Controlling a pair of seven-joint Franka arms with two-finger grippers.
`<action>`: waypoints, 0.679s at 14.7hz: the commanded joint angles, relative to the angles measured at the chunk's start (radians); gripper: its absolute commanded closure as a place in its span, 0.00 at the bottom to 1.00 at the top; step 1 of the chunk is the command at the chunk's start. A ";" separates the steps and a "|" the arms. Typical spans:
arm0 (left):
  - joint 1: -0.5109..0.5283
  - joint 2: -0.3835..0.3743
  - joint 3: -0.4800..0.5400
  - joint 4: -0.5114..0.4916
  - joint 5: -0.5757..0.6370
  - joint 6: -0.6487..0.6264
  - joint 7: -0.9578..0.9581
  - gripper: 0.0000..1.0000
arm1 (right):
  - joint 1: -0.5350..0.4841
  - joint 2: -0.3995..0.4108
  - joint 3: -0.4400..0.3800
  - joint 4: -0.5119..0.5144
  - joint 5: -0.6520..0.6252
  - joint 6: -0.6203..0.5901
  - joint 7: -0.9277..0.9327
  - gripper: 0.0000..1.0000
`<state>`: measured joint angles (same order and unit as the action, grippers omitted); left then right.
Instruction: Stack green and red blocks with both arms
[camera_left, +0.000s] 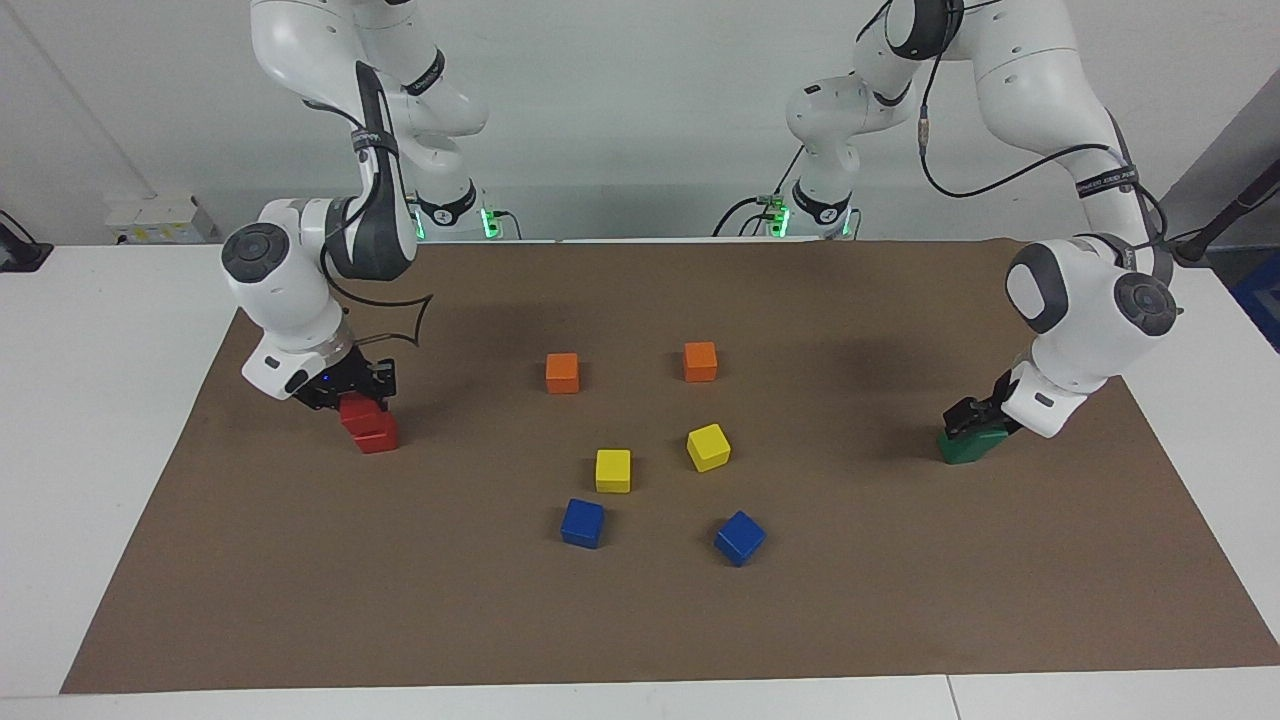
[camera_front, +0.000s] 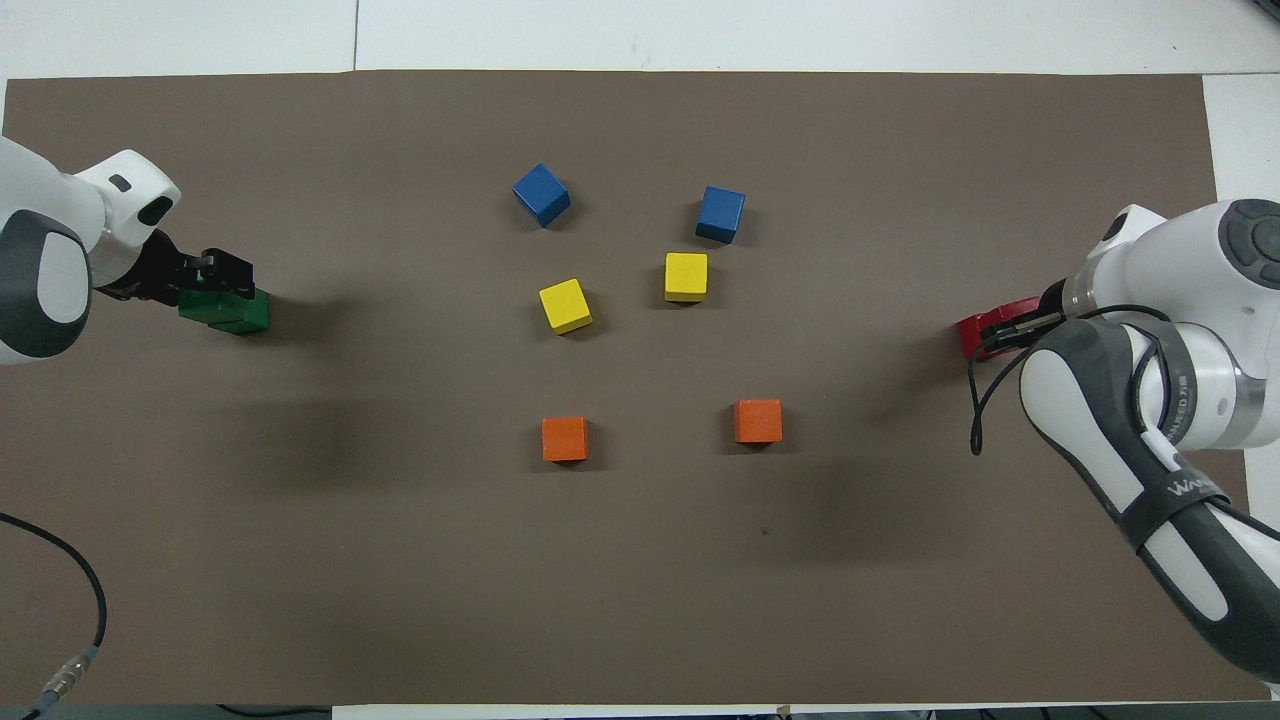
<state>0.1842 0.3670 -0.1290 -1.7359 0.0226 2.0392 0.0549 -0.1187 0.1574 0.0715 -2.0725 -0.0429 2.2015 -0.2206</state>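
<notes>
Two red blocks are stacked toward the right arm's end of the mat. The upper red block (camera_left: 356, 412) sits skewed on the lower red block (camera_left: 380, 436). My right gripper (camera_left: 360, 395) is shut on the upper one. In the overhead view only a red edge (camera_front: 975, 335) shows beside the right gripper (camera_front: 1012, 325). Toward the left arm's end, my left gripper (camera_left: 975, 418) is open at a green block (camera_left: 965, 447). In the overhead view this green block (camera_front: 200, 305) lies on a second green block (camera_front: 250, 315), with the left gripper (camera_front: 207, 288) over it.
On the brown mat (camera_left: 640, 620), between the two stacks, lie two orange cubes (camera_left: 562, 372) (camera_left: 700, 361), two yellow cubes (camera_left: 613, 470) (camera_left: 708, 447) and two blue cubes (camera_left: 582, 522) (camera_left: 739, 537). White table surrounds the mat.
</notes>
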 joint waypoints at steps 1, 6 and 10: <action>-0.002 -0.074 0.009 -0.033 0.010 -0.037 0.003 0.00 | -0.004 -0.006 0.005 -0.015 -0.008 0.023 0.000 1.00; 0.000 -0.183 0.008 0.010 0.008 -0.195 0.000 0.00 | -0.001 -0.004 0.005 -0.014 -0.008 0.030 0.001 1.00; -0.003 -0.284 0.008 0.007 0.007 -0.295 -0.001 0.00 | -0.001 -0.004 0.005 -0.014 -0.008 0.032 0.001 1.00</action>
<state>0.1863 0.1378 -0.1253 -1.7140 0.0226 1.7959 0.0549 -0.1149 0.1582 0.0716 -2.0737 -0.0429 2.2112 -0.2206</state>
